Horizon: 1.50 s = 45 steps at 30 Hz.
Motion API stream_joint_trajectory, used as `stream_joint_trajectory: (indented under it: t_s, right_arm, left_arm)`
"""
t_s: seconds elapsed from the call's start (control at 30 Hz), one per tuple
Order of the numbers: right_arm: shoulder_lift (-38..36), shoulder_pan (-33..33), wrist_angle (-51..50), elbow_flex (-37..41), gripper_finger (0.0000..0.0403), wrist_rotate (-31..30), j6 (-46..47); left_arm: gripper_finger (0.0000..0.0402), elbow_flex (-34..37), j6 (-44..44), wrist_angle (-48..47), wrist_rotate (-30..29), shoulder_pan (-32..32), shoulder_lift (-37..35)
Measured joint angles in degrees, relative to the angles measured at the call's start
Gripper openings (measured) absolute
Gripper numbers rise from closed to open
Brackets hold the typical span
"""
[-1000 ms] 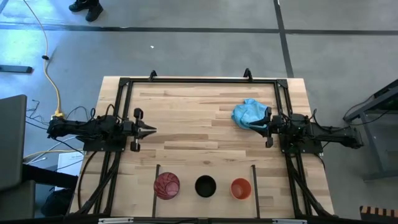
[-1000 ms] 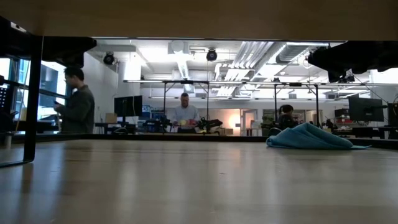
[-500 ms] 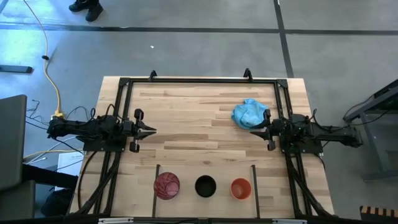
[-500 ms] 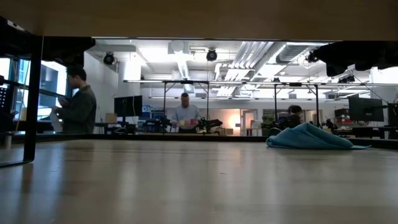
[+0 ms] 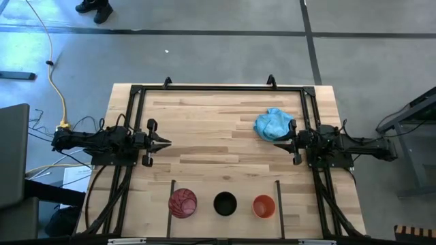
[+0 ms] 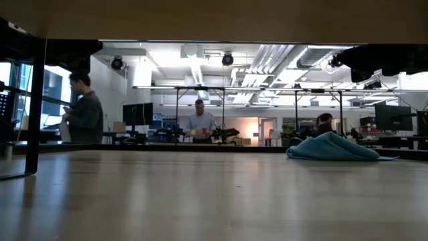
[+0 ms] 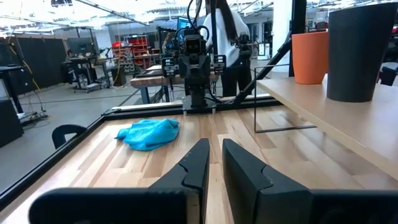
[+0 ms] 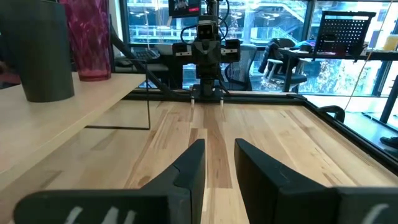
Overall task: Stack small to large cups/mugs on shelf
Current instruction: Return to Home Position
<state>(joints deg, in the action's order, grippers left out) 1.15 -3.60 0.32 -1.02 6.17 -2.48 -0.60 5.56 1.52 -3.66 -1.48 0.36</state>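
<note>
All three cups stand in a row on the shelf [image 5: 204, 219], side by side and apart, none nested. The small orange cup [image 5: 263, 206] is at one end, the black cup [image 5: 225, 203] in the middle bay, and the taller translucent red-pink cup [image 5: 182, 203] at the other end. By the look of it, the sorting is finished.

The left gripper [image 5: 163, 143] hangs over the table, well back from the shelf on the red-pink cup's side. Its fingers are drawn together on nothing. The right gripper [image 5: 278, 141] hangs opposite, well back from the shelf's orange end, partly open and empty. A crumpled light blue cloth [image 5: 272, 124] lies beyond it, farther from the shelf.

If a cup needed shifting, I'd judge them light, rigid and smooth-walled. With no handle, the hold would be a pinch across the body, or over one wall at the rim. The red-pink one looks the tippiest, so I'd take it low and gently.
</note>
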Motion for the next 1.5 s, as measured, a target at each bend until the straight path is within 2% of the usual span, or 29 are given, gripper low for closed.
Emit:
stream_joint_trajectory:
  t_s: [0.27, 0.5, 1.5]
  right_arm:
    - [0.0, 0.0, 0.0, 0.0, 0.0078, 0.0, 0.28]
    - [0.0, -0.02, 0.0, 0.0, 0.0078, 0.0, 5.45]
    - [0.0, 0.0, 0.0, 0.0, 0.0078, 0.0, 5.04]
  left_arm:
    - [0.0035, 0.0, 0.02, -0.02, 0.0, 0.0, 0.0]
    - [0.0035, 0.0, 0.06, -0.02, 0.0, 0.0, 0.0]
    - [0.0035, 0.02, 0.09, -0.02, 0.02, 0.0, 0.0]
